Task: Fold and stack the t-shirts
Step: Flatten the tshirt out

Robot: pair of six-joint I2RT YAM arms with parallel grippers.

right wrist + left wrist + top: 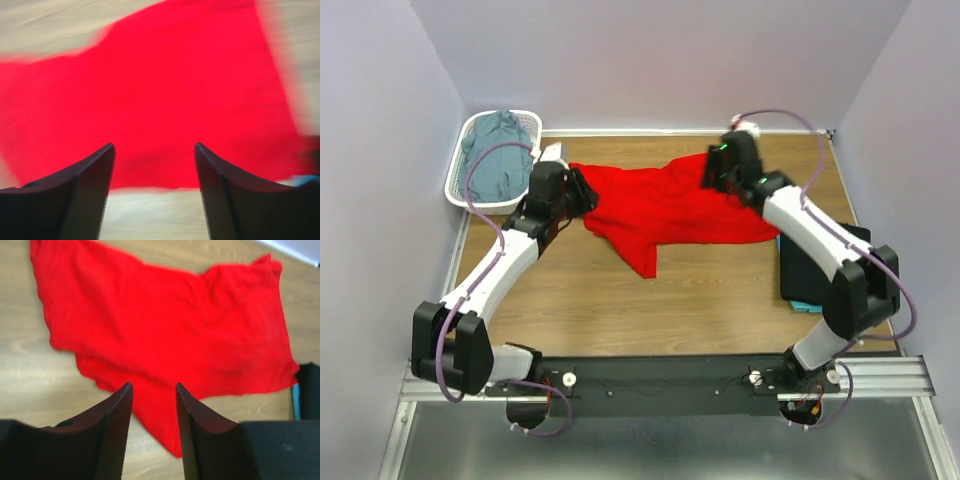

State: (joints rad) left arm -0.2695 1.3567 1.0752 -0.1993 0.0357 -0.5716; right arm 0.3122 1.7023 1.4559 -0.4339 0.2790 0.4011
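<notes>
White lattice basket (pixel 456 180), far-left corner of the surface (pixel 620 300), holds a bunched grey-blue t-shirt (pixel 495 160). Red t-shirt (pixel 660 205) lies spread and rumpled mid-surface between the arms. Black t-shirt (pixel 815 265) sits at the right edge on top of the teal t-shirt (pixel 804 306). Left jaws parted over the red shirt's left edge, gripping nothing. Right jaws parted wide above its far-right part, empty.

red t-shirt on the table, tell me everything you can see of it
The red t-shirt is bright, plain, soft-looking cloth, lying spread but rumpled on the wooden table, towards the far side. One pointed flap, perhaps a sleeve, juts towards the near edge. The left claw hangs open at its left end, the right claw open over its far right part; neither grips it. Its right corner comes close to a black folded stack.
</notes>
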